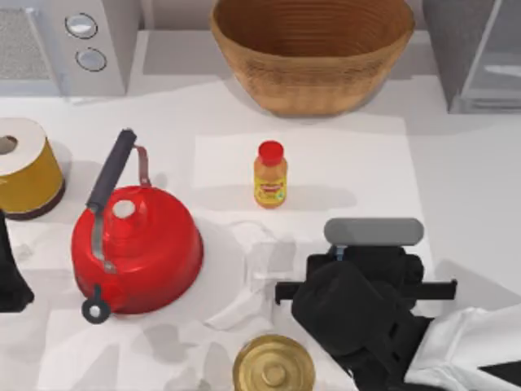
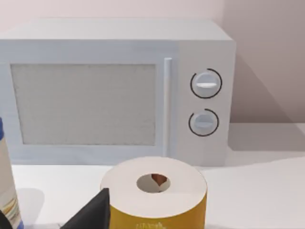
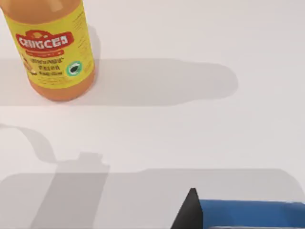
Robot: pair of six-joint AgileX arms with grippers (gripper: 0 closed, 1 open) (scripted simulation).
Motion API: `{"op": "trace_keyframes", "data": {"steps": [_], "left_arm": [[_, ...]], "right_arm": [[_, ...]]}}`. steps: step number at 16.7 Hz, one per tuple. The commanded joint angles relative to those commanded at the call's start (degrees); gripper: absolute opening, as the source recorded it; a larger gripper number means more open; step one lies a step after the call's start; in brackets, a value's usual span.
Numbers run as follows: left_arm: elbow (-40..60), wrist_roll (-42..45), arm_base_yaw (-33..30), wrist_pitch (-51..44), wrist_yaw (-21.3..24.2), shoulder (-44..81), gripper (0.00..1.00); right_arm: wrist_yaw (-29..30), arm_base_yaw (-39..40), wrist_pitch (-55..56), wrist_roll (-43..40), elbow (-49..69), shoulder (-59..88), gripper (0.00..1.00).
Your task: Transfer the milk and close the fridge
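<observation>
Gripper on the right arm [image 1: 365,285] hangs low over the table [image 1: 456,187], toward the right of its near edge. You cannot tell from these views whether it is clamped or spread. In the right wrist view, the blue top of the milk [image 3: 252,212] sits right up against the gripper. From above, the arm's dark bulk covers that spot.

Beyond the gripper, toward the middle of the table, you have the orange red-capped bottle [image 1: 270,175] standing upright and apart from the milk. Just to the left of the gripper, at the near edge, is a round gold-lidded tin [image 1: 274,366]. Further left is the red kettle [image 1: 134,244] with its dark handle.

At the back, a woven basket [image 1: 313,49] stands in the centre. The fridge [image 1: 472,49] fills the far right corner, only partly in view.

The left gripper [image 1: 10,277] is parked at the table's left edge, and its state cannot be told either. Near it is a yellow-wrapped paper roll [image 1: 24,167], and behind that the microwave [image 1: 57,41] with two round knobs.
</observation>
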Motion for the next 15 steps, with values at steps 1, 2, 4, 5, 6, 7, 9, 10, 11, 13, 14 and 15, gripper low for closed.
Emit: {"op": "trace_keyframes", "data": {"steps": [1, 2, 4, 5, 6, 7, 9, 10, 11, 13, 14, 15], "left_arm": [[0.0, 0.0, 0.0, 0.0, 0.0, 0.0, 1.0], [0.0, 0.0, 0.0, 0.0, 0.0, 0.0, 1.0], [0.0, 0.0, 0.0, 0.0, 0.0, 0.0, 1.0], [0.0, 0.0, 0.0, 0.0, 0.0, 0.0, 1.0], [0.0, 0.0, 0.0, 0.0, 0.0, 0.0, 1.0], [0.0, 0.0, 0.0, 0.0, 0.0, 0.0, 1.0], [0.0, 0.0, 0.0, 0.0, 0.0, 0.0, 1.0], [0.0, 0.0, 0.0, 0.0, 0.0, 0.0, 1.0], [0.0, 0.0, 0.0, 0.0, 0.0, 0.0, 1.0], [0.0, 0.0, 0.0, 0.0, 0.0, 0.0, 1.0], [0.0, 0.0, 0.0, 0.0, 0.0, 0.0, 1.0], [0.0, 0.0, 0.0, 0.0, 0.0, 0.0, 1.0]], "right_arm": [[-0.02, -0.02, -1.15, -0.02, 0.24, -0.79, 0.0], [-0.04, -0.02, -2.37, -0.03, 0.49, -1.49, 0.0], [-0.08, -0.05, -4.02, -0.01, 1.01, -2.81, 0.0], [-0.11, -0.07, -5.3, 0.01, 1.26, -3.53, 0.0], [-0.13, -0.09, -6.56, 0.04, 1.58, -4.41, 0.0], [-0.1, -0.05, -7.4, 0.05, 1.94, -5.19, 0.0], [-0.06, 0.01, -7.69, 0.02, 2.12, -5.49, 0.0], [-0.06, 0.01, -7.69, 0.02, 2.12, -5.49, 0.0], [-0.08, -0.01, -7.53, 0.1, 1.97, -5.26, 0.0], [-0.83, -0.49, -6.77, -0.64, 2.03, -5.58, 0.0], [-1.99, -1.37, -5.57, -1.75, 1.91, -5.85, 0.0], [-3.66, -2.79, -3.85, -3.26, 1.54, -6.1, 0.0]]}}
